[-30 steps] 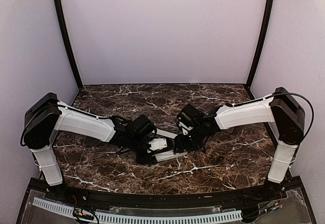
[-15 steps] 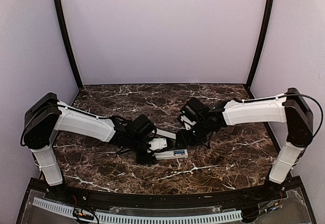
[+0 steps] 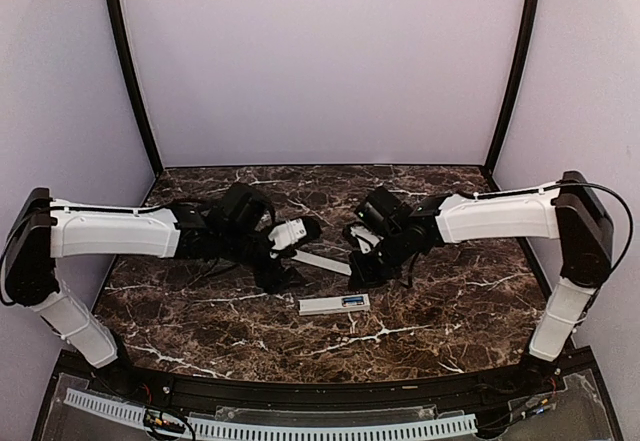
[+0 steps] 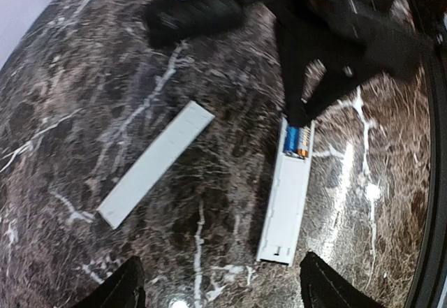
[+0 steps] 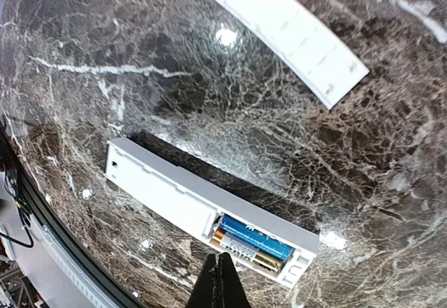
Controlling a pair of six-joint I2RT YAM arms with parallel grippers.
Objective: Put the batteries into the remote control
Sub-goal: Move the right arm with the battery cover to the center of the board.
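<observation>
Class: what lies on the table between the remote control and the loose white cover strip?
Nothing; only bare marble tabletop separates the remote control from the cover strip. The left wrist view shows it best.

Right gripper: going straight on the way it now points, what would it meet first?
Probably the remote control, at its open battery end: the shut right gripper points at the batteries seated there. Height above them is unclear.

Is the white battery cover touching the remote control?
Apart. The left wrist view shows tabletop between the battery cover and the remote control.
</observation>
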